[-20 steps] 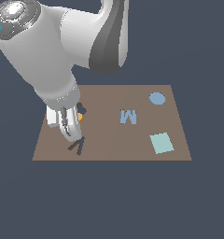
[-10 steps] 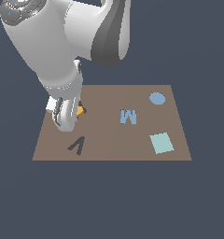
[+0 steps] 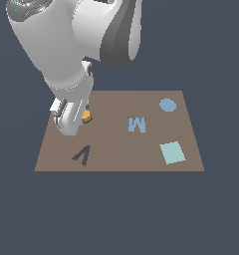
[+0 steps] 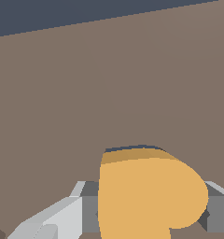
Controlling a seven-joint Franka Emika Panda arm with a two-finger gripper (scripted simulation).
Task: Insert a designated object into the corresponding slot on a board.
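- The orange heart (image 4: 149, 196) sits between the gripper (image 4: 146, 205) fingers (image 4: 62, 217), held clear of the board (image 3: 141, 149) at the exterior view's left side; only a sliver of it shows there (image 3: 85, 116).
- Jaws: clenched on the orange heart.
- Change: one second ago the gripper reached low beside the V-shaped cutout (image 3: 82, 155); it now stands farther back and higher, heart in grasp.
- Meaning: transport appears complete; lining the heart up and lowering it into its slot is next.
- The heart-shaped slot is partly visible; its dark edge shows beside the orange heart.
- The blue M (image 3: 137, 124), blue disc (image 3: 167, 105) and teal square (image 3: 172, 152) lie well apart.
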